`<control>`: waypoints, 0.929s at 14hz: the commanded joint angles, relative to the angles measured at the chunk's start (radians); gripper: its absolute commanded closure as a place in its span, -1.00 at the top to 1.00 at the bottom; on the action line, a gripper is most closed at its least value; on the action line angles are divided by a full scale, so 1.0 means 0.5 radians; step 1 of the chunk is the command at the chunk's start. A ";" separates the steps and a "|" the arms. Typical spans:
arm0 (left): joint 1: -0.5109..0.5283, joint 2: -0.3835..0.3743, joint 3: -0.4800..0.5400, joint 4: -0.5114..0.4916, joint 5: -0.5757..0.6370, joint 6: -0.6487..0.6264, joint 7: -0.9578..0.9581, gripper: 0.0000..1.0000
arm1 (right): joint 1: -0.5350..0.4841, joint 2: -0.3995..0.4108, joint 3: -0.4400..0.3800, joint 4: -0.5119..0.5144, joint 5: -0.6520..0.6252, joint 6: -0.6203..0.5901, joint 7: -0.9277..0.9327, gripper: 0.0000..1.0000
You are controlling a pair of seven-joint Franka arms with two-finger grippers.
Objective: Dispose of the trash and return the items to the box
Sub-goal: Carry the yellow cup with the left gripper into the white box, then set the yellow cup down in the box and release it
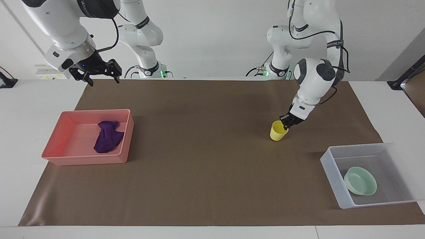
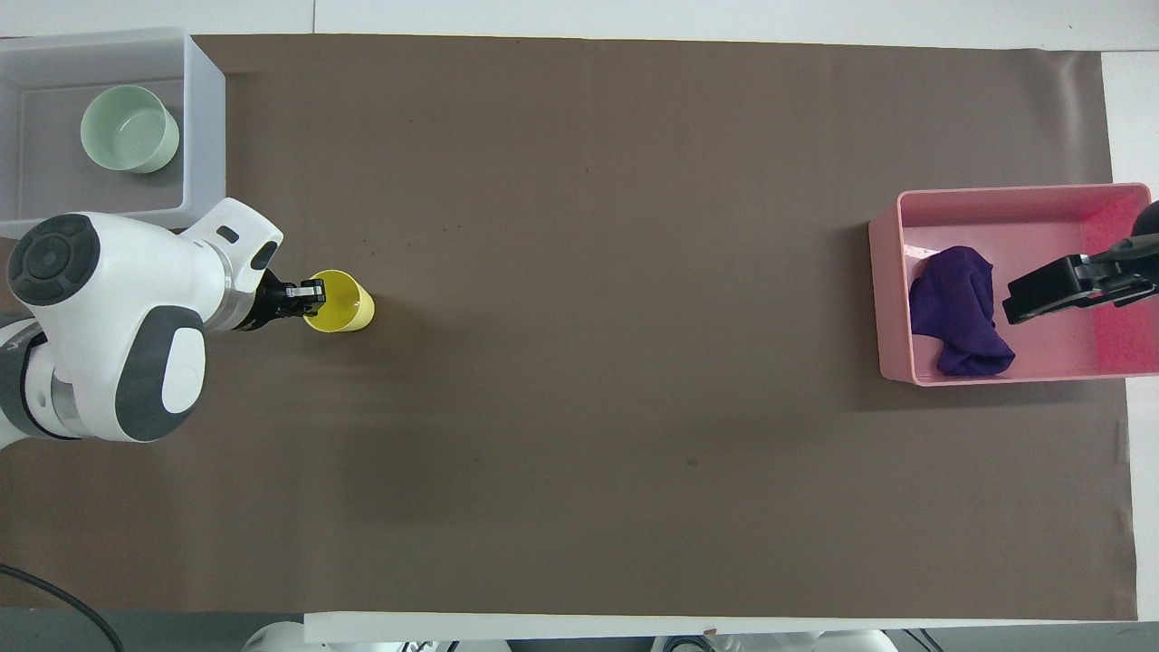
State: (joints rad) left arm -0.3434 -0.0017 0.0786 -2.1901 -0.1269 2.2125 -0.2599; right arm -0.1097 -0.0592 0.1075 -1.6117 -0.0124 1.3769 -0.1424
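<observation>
- Left gripper [image 1: 286, 123] fingers pinch the cup [image 1: 278, 131] rim; the cup stands on the brown mat [image 1: 206, 159].
- Right gripper [image 1: 98, 74], fingers spread, hangs high above the pink tray [image 1: 83, 159] holding the cloth [image 1: 108, 136].
- Bowl [image 1: 360, 181] sits in the box [image 1: 330, 167], at the left arm's end.
- White bench [image 1: 20, 132], white wall [image 1: 212, 36]; arm lettering unreadable.

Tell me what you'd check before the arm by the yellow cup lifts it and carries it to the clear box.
1. Left hand at the yellow cup's rim, one finger inside: ok.
2. Grip firm on the rim: cannot tell.
3. Cup upright on the brown mat: ok.
4. Room in the clear box beside the green bowl: ok.
5. Path from cup to box free of objects: ok.
6. Right hand raised and away, open, with the purple cloth lying in the pink tray: ok.
</observation>
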 commanded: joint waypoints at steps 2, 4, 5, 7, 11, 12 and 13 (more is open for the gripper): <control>0.164 0.174 0.018 0.724 0.008 -0.686 -0.026 -1.00 | -0.041 -0.035 0.021 -0.001 0.019 -0.026 0.009 0.99; 0.342 0.355 0.018 1.151 0.103 -0.884 -0.002 -1.00 | -0.060 -0.041 0.009 -0.013 0.019 -0.029 0.006 0.99; 0.459 0.456 0.015 1.286 0.164 -0.906 0.038 -1.00 | -0.060 -0.041 0.003 -0.022 0.019 -0.026 0.009 0.99; 0.600 0.646 0.018 1.437 0.192 -0.839 0.243 -1.00 | -0.060 -0.041 0.003 -0.022 0.019 -0.026 0.009 0.99; 0.868 1.285 -0.034 2.183 0.177 -0.814 0.274 -1.00 | -0.057 -0.041 0.006 -0.022 0.019 -0.026 0.009 0.99; 0.877 1.331 -0.019 2.193 0.177 -0.738 0.308 -1.00 | -0.054 -0.041 0.006 -0.022 0.019 -0.023 0.009 0.99; 0.910 1.347 -0.022 2.162 0.159 -0.640 0.320 -1.00 | -0.054 -0.041 0.006 -0.022 0.019 -0.026 0.006 0.99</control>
State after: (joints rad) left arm 0.0900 0.5844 0.0805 -1.2084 -0.0465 1.8567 -0.1145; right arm -0.1273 -0.0650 0.1044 -1.6121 -0.0124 1.3737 -0.1423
